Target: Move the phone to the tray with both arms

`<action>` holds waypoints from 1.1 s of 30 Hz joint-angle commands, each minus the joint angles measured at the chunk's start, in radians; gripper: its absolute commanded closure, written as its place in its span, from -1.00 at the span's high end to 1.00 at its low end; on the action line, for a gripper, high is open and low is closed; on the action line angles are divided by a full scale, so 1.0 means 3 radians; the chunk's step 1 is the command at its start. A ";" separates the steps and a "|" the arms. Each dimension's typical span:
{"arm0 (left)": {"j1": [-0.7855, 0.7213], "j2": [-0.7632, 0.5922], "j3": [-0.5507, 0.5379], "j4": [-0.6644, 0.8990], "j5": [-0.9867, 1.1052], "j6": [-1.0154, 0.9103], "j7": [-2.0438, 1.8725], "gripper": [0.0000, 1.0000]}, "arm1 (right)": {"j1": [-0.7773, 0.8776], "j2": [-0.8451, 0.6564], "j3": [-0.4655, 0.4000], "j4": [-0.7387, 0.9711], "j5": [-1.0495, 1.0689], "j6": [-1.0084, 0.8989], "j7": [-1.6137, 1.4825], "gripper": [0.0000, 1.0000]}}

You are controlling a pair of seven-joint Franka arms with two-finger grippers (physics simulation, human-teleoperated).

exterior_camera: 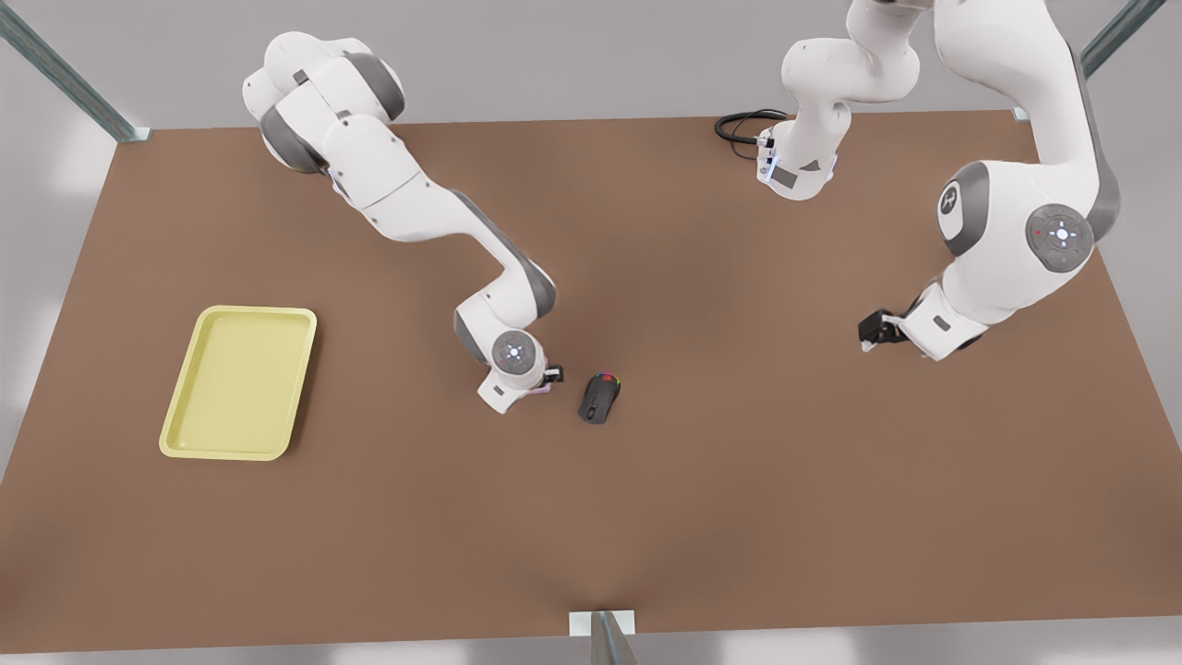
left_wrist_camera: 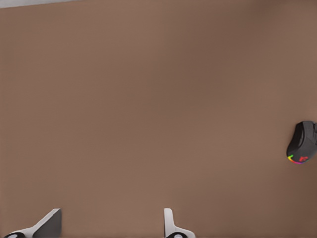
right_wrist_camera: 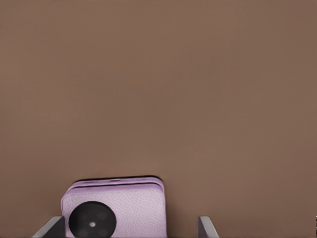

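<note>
The pink phone (right_wrist_camera: 116, 210) lies flat on the brown table, one black circle of its face in the right wrist view. My right gripper (right_wrist_camera: 129, 230) stands open over it, one finger at the phone's edge and the other a gap away. In the front view that gripper (exterior_camera: 547, 379) is at mid-table on the front view's left arm, with a pink sliver of the phone (exterior_camera: 543, 392) under it. My left gripper (exterior_camera: 873, 331), on the front view's right arm, hangs open (left_wrist_camera: 109, 230) above bare table. The pale yellow tray (exterior_camera: 240, 311) lies far to the front view's left.
A black computer mouse (exterior_camera: 599, 397) with coloured spots sits just to the front view's right of the phone, also at the edge of the left wrist view (left_wrist_camera: 302, 143). A black cable (exterior_camera: 739, 125) loops at the table's back edge. Open table lies between phone and tray.
</note>
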 commanded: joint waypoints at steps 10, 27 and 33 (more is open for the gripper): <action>-0.0005 -0.0003 0.0004 -0.0023 0.0004 0.0032 0.0196 1.00 | -0.0004 -0.0009 -0.0012 -0.0019 0.0031 0.0223 -0.0431 1.00; -0.0005 0.0012 0.0004 -0.0044 0.0004 0.0053 0.0196 1.00 | -0.0020 0.0047 -0.0012 -0.0086 0.0021 0.0295 -0.0441 1.00; -0.0005 0.0027 0.0004 -0.0044 0.0004 0.0063 0.0196 1.00 | -0.0025 0.0011 -0.0012 -0.0045 0.0026 0.0290 -0.0446 0.57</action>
